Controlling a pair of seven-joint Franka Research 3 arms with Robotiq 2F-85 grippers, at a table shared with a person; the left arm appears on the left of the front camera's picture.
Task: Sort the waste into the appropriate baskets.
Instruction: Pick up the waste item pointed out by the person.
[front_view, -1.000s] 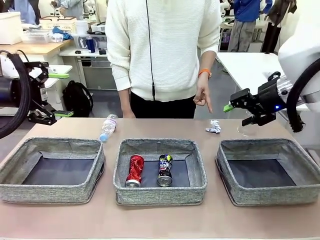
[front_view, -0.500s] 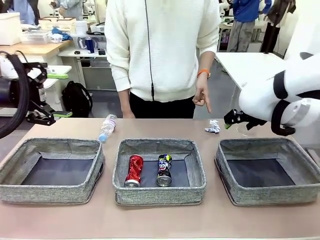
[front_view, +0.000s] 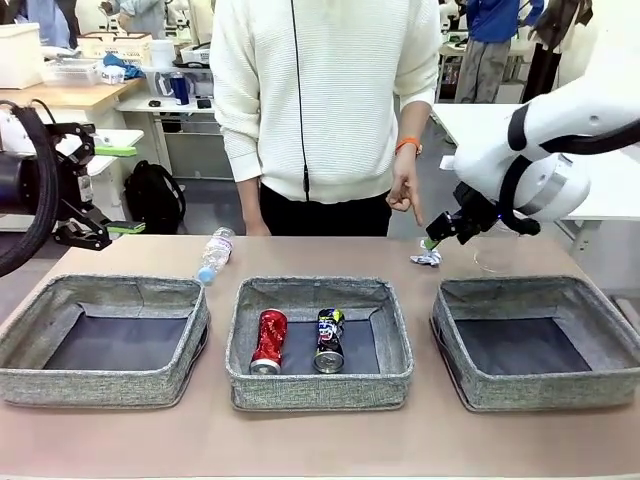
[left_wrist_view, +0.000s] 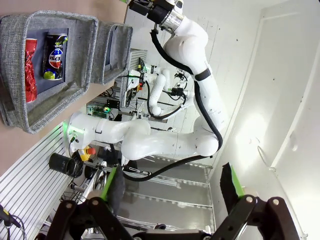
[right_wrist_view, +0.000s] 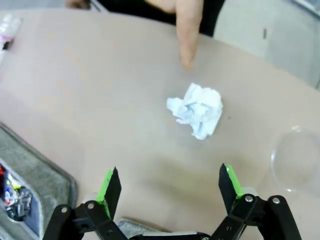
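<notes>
A small white paper wad (front_view: 427, 258) (right_wrist_view: 196, 116) lies on the table behind the gap between the middle basket (front_view: 320, 388) and the right basket (front_view: 540, 390). My right gripper (front_view: 438, 234) (right_wrist_view: 170, 186) hovers open just above it, nothing between its fingers. The person's finger (front_view: 413, 212) (right_wrist_view: 186, 40) points down at the wad. A clear plastic cup (front_view: 494, 256) (right_wrist_view: 296, 159) stands to the wad's right. The red can (front_view: 270, 340) (left_wrist_view: 31, 70) and the dark can (front_view: 329, 340) (left_wrist_view: 54, 56) lie in the middle basket. A clear bottle (front_view: 214, 255) lies behind the left basket (front_view: 100, 385). My left gripper (front_view: 120, 190) (left_wrist_view: 170, 192) is open off the table's left end.
The person stands at the far edge behind the middle basket. The left and right baskets hold nothing. Bare tabletop runs along the front of the baskets and around the wad.
My right arm has swung in from the right edge toward the left and come down over the paper wad. The left arm, the person's hand and the waste have not moved.
</notes>
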